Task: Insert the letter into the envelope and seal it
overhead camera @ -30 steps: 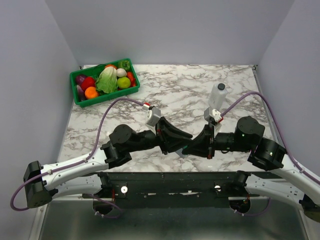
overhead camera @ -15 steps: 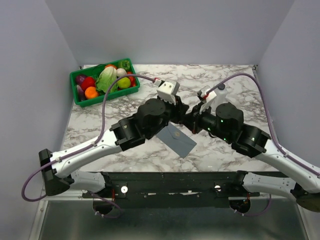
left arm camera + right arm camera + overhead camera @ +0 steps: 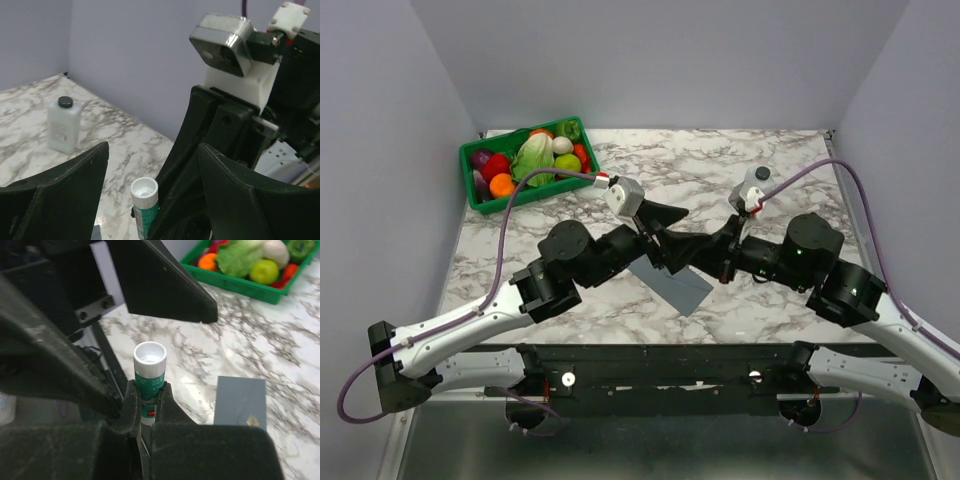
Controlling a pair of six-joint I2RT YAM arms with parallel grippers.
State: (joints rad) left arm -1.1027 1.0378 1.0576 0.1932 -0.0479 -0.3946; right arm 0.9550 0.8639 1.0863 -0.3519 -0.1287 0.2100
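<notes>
My right gripper [image 3: 149, 387] is shut on a green-and-white glue stick [image 3: 149, 371], held upright with its white end up. My left gripper [image 3: 151, 159] is open, its two fingers [image 3: 60, 192] on either side of the glue stick [image 3: 145, 200] without touching it. In the top view both grippers meet at mid-table, the left gripper [image 3: 682, 232] facing the right gripper [image 3: 692, 252]. The slate-grey envelope [image 3: 672, 287] lies flat on the marble just below them; it also shows in the right wrist view [image 3: 240, 402]. The letter is not in view.
A green basket [image 3: 483, 203] of toy vegetables stands at the back left, also seen in the right wrist view [image 3: 235, 284]. A white bottle [image 3: 753, 188] with a dark cap stands at the back right; it also shows in the left wrist view [image 3: 63, 125]. The table's front edge lies just below the envelope.
Both arms were high over the envelope a second ago, then swung toward the back. Now they have come partway forward again, and the left wrist has turned. The envelope has not moved.
</notes>
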